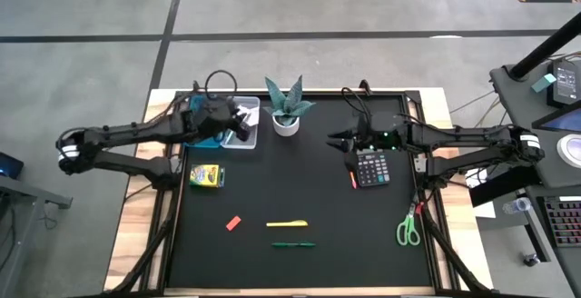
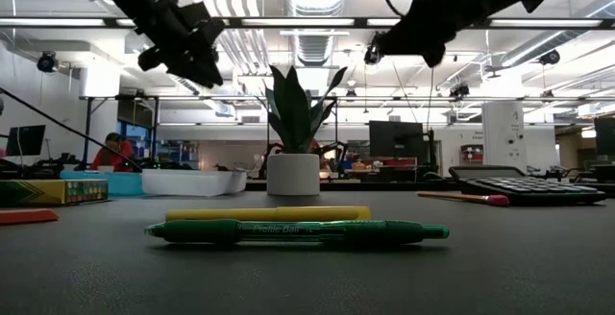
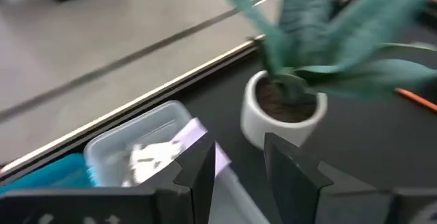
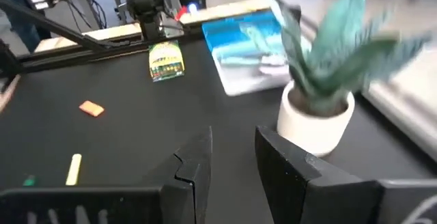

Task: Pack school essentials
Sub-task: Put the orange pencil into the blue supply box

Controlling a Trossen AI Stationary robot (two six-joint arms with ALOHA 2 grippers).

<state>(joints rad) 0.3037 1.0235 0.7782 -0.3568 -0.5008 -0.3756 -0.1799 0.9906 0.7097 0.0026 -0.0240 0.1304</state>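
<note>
- The left gripper (image 1: pixel 243 125) hovers over the clear container (image 1: pixel 245 139) at the table's back left, fingers slightly parted and empty. Something white and purple lies inside the container, probably the patterned packet, though the view is too soft to be sure. I judge this the drop-off spot.
- The crayon box (image 1: pixel 206 175) lies just in front of the container. The red eraser (image 1: pixel 233 223), yellow pen (image 1: pixel 287 223) and green pen (image 1: pixel 293 243) lie further forward, mid-table, all still unpacked.
- The potted plant (image 1: pixel 288 107) stands between the arms and is not for packing.
- The right gripper (image 1: pixel 341 141) hangs beside the calculator (image 1: pixel 369 167), narrowly open and holding nothing. It is near the orange pencil (image 1: pixel 353 180), likely its next pick.
- The scissors (image 1: pixel 408 230) lie at the right edge.
</note>
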